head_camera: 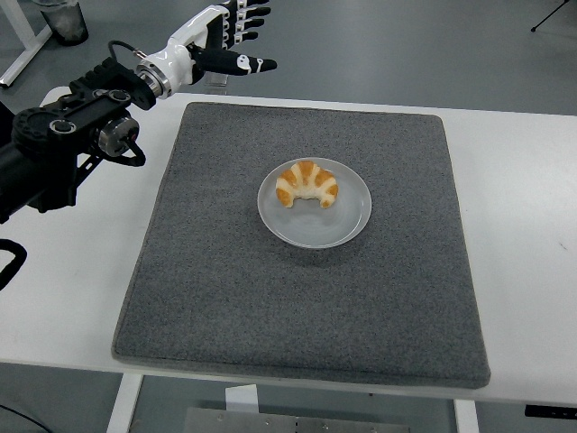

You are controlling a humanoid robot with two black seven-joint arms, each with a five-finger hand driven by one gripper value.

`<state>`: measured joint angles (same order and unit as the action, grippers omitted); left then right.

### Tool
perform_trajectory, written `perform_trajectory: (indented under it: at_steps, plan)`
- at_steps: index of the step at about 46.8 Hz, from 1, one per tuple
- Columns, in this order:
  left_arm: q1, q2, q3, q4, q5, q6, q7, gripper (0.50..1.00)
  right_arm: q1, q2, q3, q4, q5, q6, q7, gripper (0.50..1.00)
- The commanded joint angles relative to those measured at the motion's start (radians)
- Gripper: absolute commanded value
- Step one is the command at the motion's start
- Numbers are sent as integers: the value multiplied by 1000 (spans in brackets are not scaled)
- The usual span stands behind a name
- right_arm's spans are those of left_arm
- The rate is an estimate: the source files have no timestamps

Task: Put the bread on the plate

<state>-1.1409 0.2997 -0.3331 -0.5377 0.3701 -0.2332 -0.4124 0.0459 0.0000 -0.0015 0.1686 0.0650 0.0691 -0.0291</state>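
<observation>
While bread lies on plate, left hand spread, empty, well apart

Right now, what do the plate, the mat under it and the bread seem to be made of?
The plate looks like smooth, pale grey plastic or glazed ceramic, which I cannot tell apart; its surface is even with a soft sheen. The mat looks like dark grey felt or foam, matte and finely speckled. The bread looks like a baked croissant, with a golden-brown, ridged crust.

We are reading no text, label, brand, number or sign anywhere here; nothing across the worktop is showing any lettering we can make out.
</observation>
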Motion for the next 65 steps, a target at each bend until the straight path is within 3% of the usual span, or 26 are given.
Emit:
perform_trajectory:
  at_steps: [1, 12, 24, 37, 40, 45, 48, 53, 65]
  plan:
    - [-10, -1, -1, 70, -63, -75, 0, 990, 0, 0, 0, 0, 1, 0, 0, 952]
    - [-10, -8, 2, 223, -279, -224, 6, 990, 0, 0, 0, 0, 1, 0, 0, 954]
    - [49, -24, -17, 242, -388, -244, 3, 990, 0, 0, 0, 0, 1, 0, 0, 952]
    - [102, -47, -95, 243, -404, -227, 1, 975, -1, 0, 0, 0, 1, 0, 0, 952]
    - [115, -57, -118, 243, -415, -196, 4, 962, -1, 0, 0, 2, 1, 0, 0, 954]
    - [122, -74, -129, 242, -422, -88, 4, 958, -1, 0, 0, 2, 1, 0, 0, 952]
    - [124, -83, -129, 237, -427, -61, 4, 958, -1, 0, 0, 2, -1, 0, 0, 952]
    - [124, -87, -126, 232, -425, -63, 4, 988, -1, 0, 0, 2, -1, 0, 0, 954]
    - [125, -88, -121, 229, -421, -67, 4, 990, -1, 0, 0, 2, -2, 0, 2, 952]
